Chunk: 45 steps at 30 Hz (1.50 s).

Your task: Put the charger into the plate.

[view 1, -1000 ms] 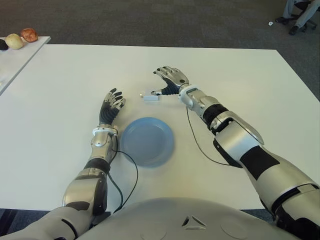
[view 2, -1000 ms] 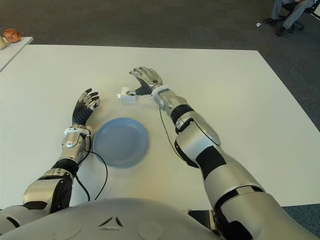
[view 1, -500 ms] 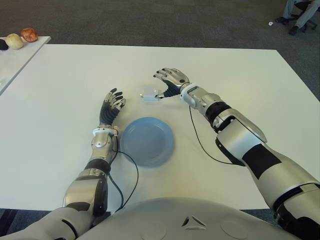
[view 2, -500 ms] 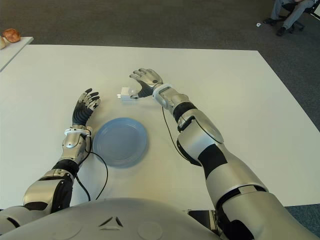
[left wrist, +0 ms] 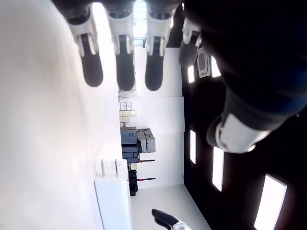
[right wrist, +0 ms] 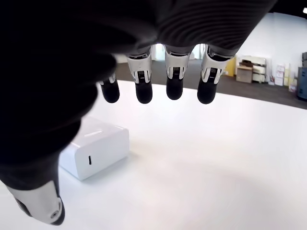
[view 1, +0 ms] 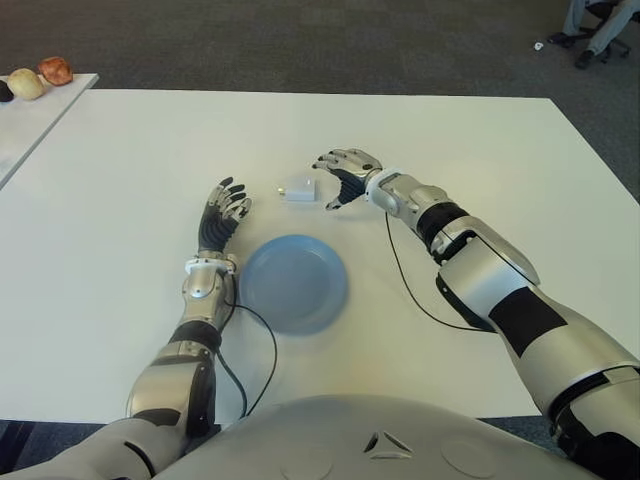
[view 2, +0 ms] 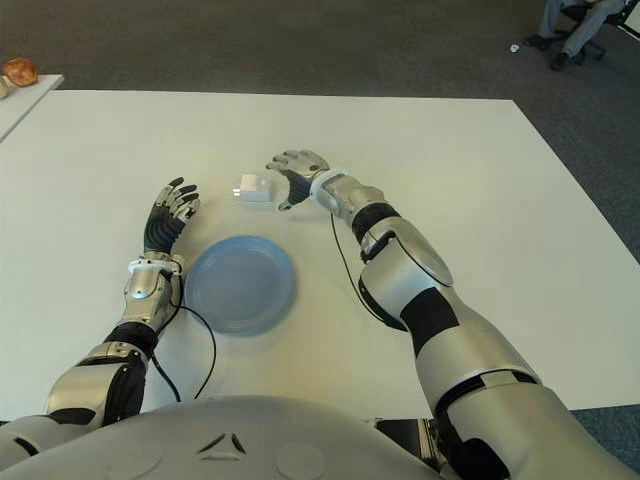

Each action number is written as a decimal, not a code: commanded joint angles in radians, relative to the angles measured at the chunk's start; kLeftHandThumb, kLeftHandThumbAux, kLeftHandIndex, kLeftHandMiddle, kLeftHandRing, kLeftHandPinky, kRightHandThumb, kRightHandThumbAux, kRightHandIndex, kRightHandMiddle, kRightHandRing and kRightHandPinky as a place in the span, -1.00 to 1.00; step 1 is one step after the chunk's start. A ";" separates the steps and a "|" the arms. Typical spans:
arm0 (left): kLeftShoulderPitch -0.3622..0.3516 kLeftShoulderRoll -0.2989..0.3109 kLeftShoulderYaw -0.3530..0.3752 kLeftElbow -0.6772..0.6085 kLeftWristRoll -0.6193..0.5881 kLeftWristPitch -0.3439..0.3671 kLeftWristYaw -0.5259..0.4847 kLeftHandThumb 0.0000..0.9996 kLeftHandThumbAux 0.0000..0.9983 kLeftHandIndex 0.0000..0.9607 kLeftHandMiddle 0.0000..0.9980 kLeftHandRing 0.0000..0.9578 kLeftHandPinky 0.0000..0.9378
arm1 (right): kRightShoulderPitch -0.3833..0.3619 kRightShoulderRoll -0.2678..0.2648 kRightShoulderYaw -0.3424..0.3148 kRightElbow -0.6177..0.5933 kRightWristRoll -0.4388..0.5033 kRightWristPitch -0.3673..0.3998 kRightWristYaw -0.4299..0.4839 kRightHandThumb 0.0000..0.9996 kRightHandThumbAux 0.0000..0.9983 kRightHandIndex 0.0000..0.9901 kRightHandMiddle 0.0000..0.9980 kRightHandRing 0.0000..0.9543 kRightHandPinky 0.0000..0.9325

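A small white charger (view 1: 299, 190) lies on the white table (view 1: 120, 150), just beyond the empty blue plate (view 1: 295, 285). My right hand (view 1: 338, 180) hovers immediately to the charger's right with fingers spread and holding nothing. In the right wrist view the charger (right wrist: 94, 148) sits on the table to the lower left of the fingertips (right wrist: 173, 88), partly hidden behind the thumb. My left hand (view 1: 222, 215) shows to the left of the plate, fingers extended and empty.
A second white table (view 1: 20, 125) at the far left carries a few round fruit-like items (view 1: 42, 74). A seated person's legs (view 1: 598, 22) show at the far right on the dark carpet. Thin black cables (view 1: 405, 285) trail from both wrists across the table.
My right hand, which had only its thumb at the charger, has drawn a little to the right and nearer to me. The charger now lies free on the table. The left hand has not moved.
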 commanded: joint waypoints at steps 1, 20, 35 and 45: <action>0.137 -0.058 -0.018 0.078 0.010 0.089 0.012 -0.96 0.29 -0.72 -0.54 -0.52 -0.48 | 0.022 0.001 0.003 0.002 0.004 -0.003 0.012 -1.00 0.42 -1.00 -1.00 -1.00 -1.00; 0.187 -0.068 -0.026 0.010 0.017 0.088 0.027 -0.96 0.28 -0.72 -0.56 -0.54 -0.49 | 0.084 0.024 0.002 0.002 0.012 -0.021 -0.006 -1.00 0.47 -1.00 -1.00 -1.00 -1.00; 0.216 -0.075 -0.031 -0.031 0.015 0.091 0.018 -0.96 0.28 -0.72 -0.57 -0.54 -0.49 | 0.126 0.066 -0.028 0.008 0.040 -0.004 -0.039 -1.00 0.38 -1.00 -1.00 -1.00 -1.00; 0.223 -0.076 -0.040 -0.045 0.016 0.101 0.022 -0.98 0.30 -0.72 -0.55 -0.52 -0.48 | 0.112 0.078 -0.048 -0.004 0.053 -0.023 -0.049 -1.00 0.39 -1.00 -1.00 -1.00 -1.00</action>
